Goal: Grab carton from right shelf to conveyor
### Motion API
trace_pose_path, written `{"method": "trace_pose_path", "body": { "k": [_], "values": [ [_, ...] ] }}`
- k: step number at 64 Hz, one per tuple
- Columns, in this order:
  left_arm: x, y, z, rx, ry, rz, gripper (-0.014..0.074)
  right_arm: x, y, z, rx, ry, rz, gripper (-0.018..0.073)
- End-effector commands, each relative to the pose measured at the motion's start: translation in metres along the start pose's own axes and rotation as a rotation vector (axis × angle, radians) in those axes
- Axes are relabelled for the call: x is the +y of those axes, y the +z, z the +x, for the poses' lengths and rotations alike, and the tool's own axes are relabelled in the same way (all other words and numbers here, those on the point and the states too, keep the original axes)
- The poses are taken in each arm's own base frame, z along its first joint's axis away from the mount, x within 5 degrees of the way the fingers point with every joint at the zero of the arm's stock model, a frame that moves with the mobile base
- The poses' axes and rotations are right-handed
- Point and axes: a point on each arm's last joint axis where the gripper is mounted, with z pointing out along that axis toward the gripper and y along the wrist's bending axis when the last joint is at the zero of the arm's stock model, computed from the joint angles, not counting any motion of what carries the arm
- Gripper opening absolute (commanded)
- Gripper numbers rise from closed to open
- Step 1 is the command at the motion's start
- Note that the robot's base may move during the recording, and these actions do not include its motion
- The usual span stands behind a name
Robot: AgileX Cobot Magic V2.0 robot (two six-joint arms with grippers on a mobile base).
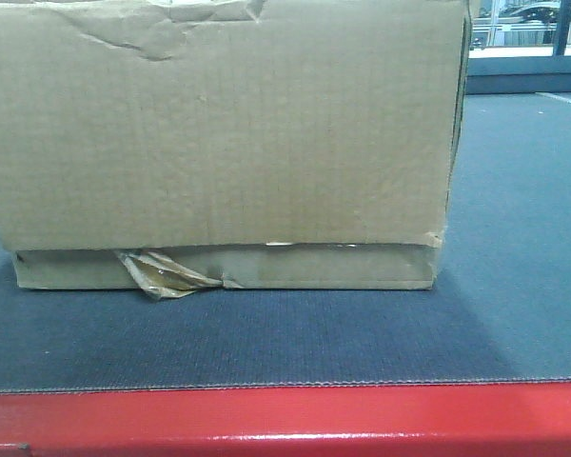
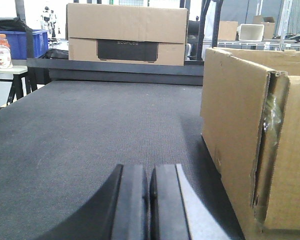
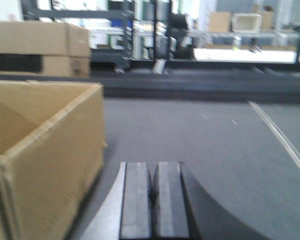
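On the dark belt [image 1: 514,286] sits a creased, torn carton [image 1: 219,143].

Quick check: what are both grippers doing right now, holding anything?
Left gripper: shut, empty, beside the open brown cardboard carton.
Right gripper: shut, empty, beside it too.

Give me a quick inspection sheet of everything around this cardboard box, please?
Surface: dark grey belt with a red front edge.
Job's things: open-topped carton resting on the belt, creased, with torn tape at its lower front.
Clutter: nothing seen on the belt beside the carton.
End effectors: left end effector shut, left of the carton; right end effector shut, right of it; neither touches it.
Cables: nothing seen.
Surroundings: another carton beyond the belt, blue crate, bottle, shelving.
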Motion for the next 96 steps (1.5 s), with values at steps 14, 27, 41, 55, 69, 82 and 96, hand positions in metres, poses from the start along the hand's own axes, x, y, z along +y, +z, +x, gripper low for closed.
{"method": "trace_pose_path", "body": {
  "k": [14,27,41,55,69,82,96],
  "values": [
    [0.000,-0.001,-0.003,-0.031,0.001,-0.002,0.0014,-0.009,-0.016,0.063,-0.102,-0.003,0.096,-0.0069],
    [0.000,-0.001,-0.003,-0.031,0.001,-0.002,0.0014,-0.009,-0.021,0.088,-0.128,-0.004,0.094,-0.0069],
    [0.000,-0.001,-0.003,-0.031,0.001,-0.002,0.0014,-0.009,-0.021,0.088,-0.124,-0.004,0.094,-0.0069],
    [0.000,-0.001,-0.003,-0.031,0.001,-0.002,0.0014,-0.009,-0.021,0.088,-0.124,-0.004,0.094,-0.0069],
    [0.000,-0.001,-0.003,-0.031,0.001,-0.002,0.0014,-0.009,-0.021,0.088,-0.124,-0.004,0.094,-0.0069],
    [0.000,-0.001,-0.003,-0.031,0.001,-0.002,0.0014,-0.009,-0.021,0.088,-0.124,-0.004,0.094,-0.0069],
    [0.000,-0.001,-0.003,-0.031,0.001,-0.002,0.0014,-0.009,-0.021,0.088,-0.124,-0.004,0.094,-0.0069]
  ]
}}
